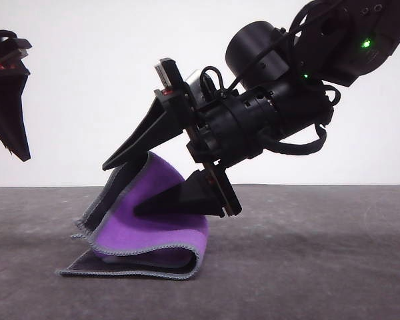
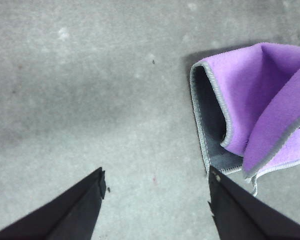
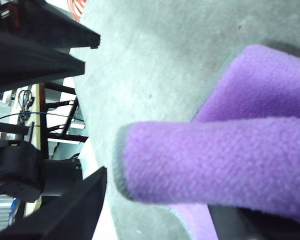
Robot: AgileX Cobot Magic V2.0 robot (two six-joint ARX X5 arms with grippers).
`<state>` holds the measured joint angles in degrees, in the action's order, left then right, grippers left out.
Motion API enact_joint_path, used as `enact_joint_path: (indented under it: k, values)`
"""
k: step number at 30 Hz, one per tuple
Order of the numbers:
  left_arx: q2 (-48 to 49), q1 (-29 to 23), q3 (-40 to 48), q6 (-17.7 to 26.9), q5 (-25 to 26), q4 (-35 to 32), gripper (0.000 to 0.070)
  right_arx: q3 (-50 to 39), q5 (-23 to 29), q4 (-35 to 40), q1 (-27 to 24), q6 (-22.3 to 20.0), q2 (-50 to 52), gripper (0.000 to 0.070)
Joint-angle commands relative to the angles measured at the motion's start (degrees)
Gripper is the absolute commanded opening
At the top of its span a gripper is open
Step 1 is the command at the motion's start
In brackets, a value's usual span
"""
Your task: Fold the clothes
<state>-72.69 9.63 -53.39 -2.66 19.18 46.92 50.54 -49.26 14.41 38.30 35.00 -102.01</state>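
The clothes (image 1: 150,223) are one small cloth, purple outside and charcoal inside with grey edging. It lies partly folded on the grey table (image 1: 307,253), its upper flap raised. My right gripper (image 1: 123,189) is open at the raised flap: the upper finger touches the flap's top edge and the lower finger (image 1: 187,199) lies against the purple face. In the right wrist view the purple cloth (image 3: 220,165) curls over one finger while the other finger (image 3: 70,210) stands free. My left gripper (image 1: 17,143) hangs high at the far left, open (image 2: 156,175), with the cloth (image 2: 250,110) off to its side.
A white backdrop stands behind the table. Past the table edge, the right wrist view shows dark stands and cables (image 3: 25,150). Bare grey table surface (image 2: 90,90) lies under the left gripper.
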Motion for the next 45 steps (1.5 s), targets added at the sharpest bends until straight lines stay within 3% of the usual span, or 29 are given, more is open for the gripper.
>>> enact_joint_path:
  k: [1, 6, 9, 14, 18, 22, 27, 33, 36, 40, 42, 45]
  values:
    - [-0.5, 0.1, -0.5, -0.3, -0.1, -0.3, 0.0396, 1.2, -1.5, 0.7, 0.6, 0.3, -1.1, 0.0390]
    - [-0.5, 0.1, -0.5, -0.3, -0.1, -0.3, 0.0396, 1.3, -8.2, 5.6, 0.6, 2.0, -1.1, 0.0405]
    - [-0.5, 0.1, -0.5, -0.3, -0.1, -0.3, 0.0396, 1.4, -8.3, 7.3, 0.6, 2.5, -1.1, 0.0405]
    - [-0.5, 0.1, -0.5, -0.3, -0.1, -0.3, 0.0396, 1.7, -3.9, 8.5, 0.2, 1.9, -1.1, 0.0405]
    - [-0.5, 0.1, -0.5, -0.3, -0.1, -0.3, 0.0396, 1.7, 0.4, 9.9, 0.1, -1.4, -1.1, 0.0405]
    - [-0.5, 0.1, -0.5, 0.0, -0.1, -0.2, 0.0396, 1.7, -4.2, 14.0, 0.1, -1.7, -1.0, 0.0405]
    - [-0.5, 0.1, -0.5, 0.3, -0.1, -0.3, 0.0396, 2.0, -13.8, 21.0, -1.1, 1.9, 0.0, 0.0405]
    - [-0.5, 0.1, -0.5, 0.3, -0.1, -0.3, 0.0396, 2.1, -15.1, 20.5, -5.0, 2.5, 6.9, 0.0405]
    - [-0.5, 0.1, -0.5, 0.3, -0.1, -0.3, 0.0396, 2.1, -14.0, 16.8, -8.6, 1.4, 12.5, 0.0405]
    - [-0.5, 0.1, -0.5, 0.2, -0.1, -0.3, 0.0396, 2.1, -8.1, 3.7, -13.4, -6.6, 21.2, 0.0405]
    - [-0.5, 0.1, -0.5, 0.2, -0.1, -0.3, 0.0396, 2.1, -1.7, -7.0, -15.4, -13.6, 26.2, 0.0405]
    - [-0.5, 0.1, -0.5, 0.3, -0.1, -0.4, 0.0396, 2.1, 11.7, -23.3, -17.2, -24.1, 33.1, 0.0405]
